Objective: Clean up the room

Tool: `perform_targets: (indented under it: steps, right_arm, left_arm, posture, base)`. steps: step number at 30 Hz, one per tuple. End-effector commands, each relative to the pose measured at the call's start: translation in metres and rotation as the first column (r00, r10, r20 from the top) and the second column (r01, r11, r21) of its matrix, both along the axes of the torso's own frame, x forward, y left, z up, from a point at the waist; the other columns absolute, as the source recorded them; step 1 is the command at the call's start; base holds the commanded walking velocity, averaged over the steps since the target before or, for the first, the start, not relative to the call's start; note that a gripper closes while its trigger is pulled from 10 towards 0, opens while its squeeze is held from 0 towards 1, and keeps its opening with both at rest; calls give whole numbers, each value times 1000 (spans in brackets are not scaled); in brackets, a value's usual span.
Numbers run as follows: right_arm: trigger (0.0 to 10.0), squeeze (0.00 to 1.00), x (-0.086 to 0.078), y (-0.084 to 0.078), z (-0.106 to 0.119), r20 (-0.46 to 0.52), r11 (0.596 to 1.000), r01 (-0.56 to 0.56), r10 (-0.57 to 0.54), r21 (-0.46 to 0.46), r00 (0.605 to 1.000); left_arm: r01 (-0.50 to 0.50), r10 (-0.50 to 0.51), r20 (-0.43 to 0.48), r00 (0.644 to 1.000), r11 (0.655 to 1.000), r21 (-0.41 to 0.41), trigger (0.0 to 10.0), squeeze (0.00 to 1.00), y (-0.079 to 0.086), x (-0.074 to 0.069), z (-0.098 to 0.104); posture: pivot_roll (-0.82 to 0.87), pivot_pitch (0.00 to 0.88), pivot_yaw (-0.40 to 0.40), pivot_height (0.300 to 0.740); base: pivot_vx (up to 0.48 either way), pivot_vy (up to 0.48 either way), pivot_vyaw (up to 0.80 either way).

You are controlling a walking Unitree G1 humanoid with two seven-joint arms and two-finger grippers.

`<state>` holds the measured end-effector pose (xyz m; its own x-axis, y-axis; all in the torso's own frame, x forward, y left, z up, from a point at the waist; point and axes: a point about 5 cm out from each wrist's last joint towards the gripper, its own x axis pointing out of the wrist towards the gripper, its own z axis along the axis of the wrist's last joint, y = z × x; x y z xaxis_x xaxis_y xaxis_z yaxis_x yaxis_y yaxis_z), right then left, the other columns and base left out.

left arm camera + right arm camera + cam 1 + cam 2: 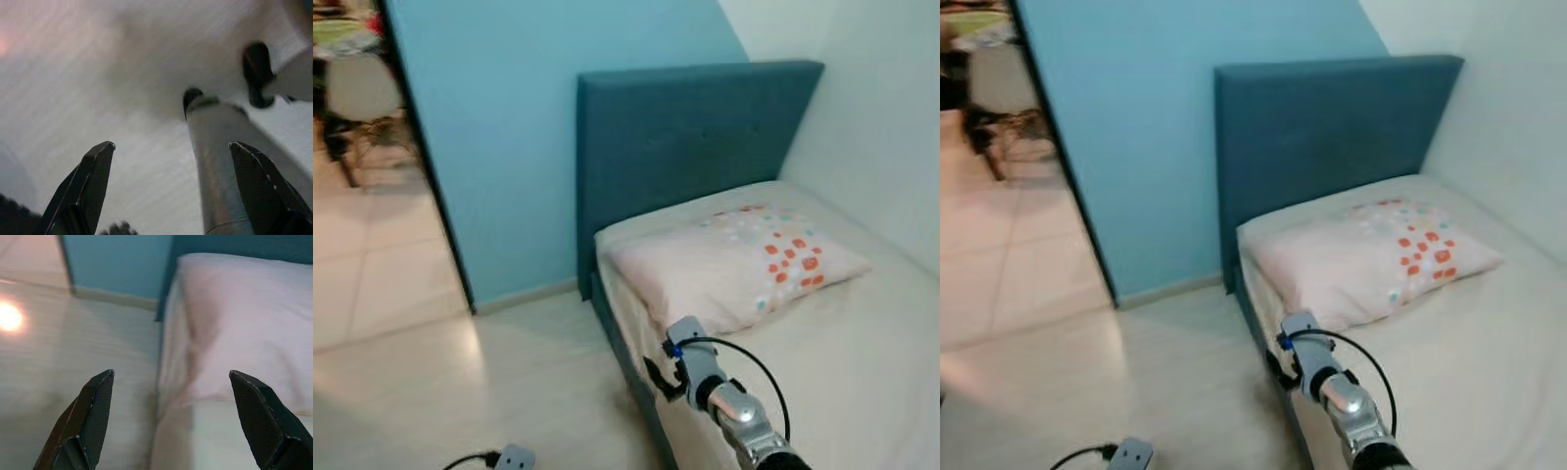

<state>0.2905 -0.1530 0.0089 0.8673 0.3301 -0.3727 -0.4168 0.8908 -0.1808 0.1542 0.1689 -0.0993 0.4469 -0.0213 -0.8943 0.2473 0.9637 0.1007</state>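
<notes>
Your right end effector (168, 418), fingers spread and empty, hovers at the bed (862, 372) edge below the pillow (734, 264); left end effector (171, 188) likewise open over floor (460, 392).

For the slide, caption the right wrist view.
Right gripper open above the bed edge, pale floor alongside.

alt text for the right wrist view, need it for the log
The right gripper, its two black fingers spread open and holding nothing, points at the near corner of a bed where a pale pink pillow lies against a teal headboard. Beside the bed are light wood-look floor and a blue wall.
</notes>
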Motion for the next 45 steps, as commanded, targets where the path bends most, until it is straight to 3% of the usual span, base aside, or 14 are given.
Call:
perform_targets:
  steps: [1,14,19,25,31,32,33,36,37,38,39,41,44,45]
  right_arm:
    - [10000,0,2,-7,-1,-22,997,71,-70,25,997]
    - [10000,0,10,-24,6,-20,965,246,-246,86,969]
    - [10000,0,7,-30,-2,-115,947,301,-289,113,950]
    - [10000,0,5,-35,-4,-163,912,351,-322,212,933]
    - [10000,0,4,-56,-2,-207,819,488,-444,302,872]
    - [10000,0,4,-56,-2,-207,819,488,-444,302,872]
    - [10000,0,1,-65,-3,-229,772,551,-502,316,834]
    - [10000,0,1,-69,-4,-237,756,572,-520,320,820]
    - [10000,0,-1,-74,-4,-246,731,598,-545,329,802]
    - [10000,0,-5,-85,-5,-272,659,654,-596,372,755]
    - [10000,0,-7,-91,-5,-287,620,680,-619,391,731]
    - [10000,0,-9,-94,-6,-298,597,693,-631,403,717]
    - [10000,0,-16,-103,-10,-351,506,732,-654,456,671]
    - [10000,0,-16,-103,-10,-351,506,732,-654,456,671]
  left_arm:
    - [18,-18,-32,999,1000,1,10000,0,-1,-7,-3]
    - [32,-32,-34,999,999,1,10000,0,-2,-7,-3]
    - [-12,14,-30,999,997,75,10000,0,3,-8,-3]
    - [-7,10,-35,999,996,88,10000,0,3,-8,-3]
    - [-1,5,-37,999,995,99,10000,0,4,-8,-3]
    - [-1,5,-37,999,995,99,10000,0,4,-8,-3]
    - [-1,4,-36,999,995,102,10000,0,4,-9,-4]
    - [-1,4,-36,999,995,103,10000,0,4,-9,-4]
    - [-1,4,-36,999,995,104,10000,0,4,-9,-4]
    - [-1,5,-37,999,994,108,10000,0,5,-11,-4]
    - [0,4,-38,999,994,110,10000,0,6,-11,-4]
    - [1,4,-38,999,994,111,10000,0,6,-11,-4]
    - [-3,8,-42,999,993,116,10000,0,7,-14,-5]
    - [-3,8,-42,999,993,116,10000,0,7,-14,-5]
  posture:
    - [9,9,-43,735]
    - [9,12,-40,735]
    - [8,14,-41,735]
    - [8,14,-41,715]
    - [5,27,-35,690]
    - [5,27,-35,690]
    - [7,30,-35,680]
    - [7,30,-35,675]
    - [11,36,-34,670]
    - [14,48,-28,660]
    - [14,48,-28,655]
    - [14,48,-28,650]
    - [35,72,-23,635]
    - [35,72,-23,635]
  base:
    - [480,0,-669]
    - [480,0,-608]
    - [0,0,0]
    - [0,0,0]
    - [0,0,0]
    - [0,0,0]
    - [0,0,0]
    - [0,0,0]
    - [0,0,0]
    - [0,0,0]
    - [0,0,0]
    - [0,0,0]
    - [0,0,0]
    - [0,0,0]
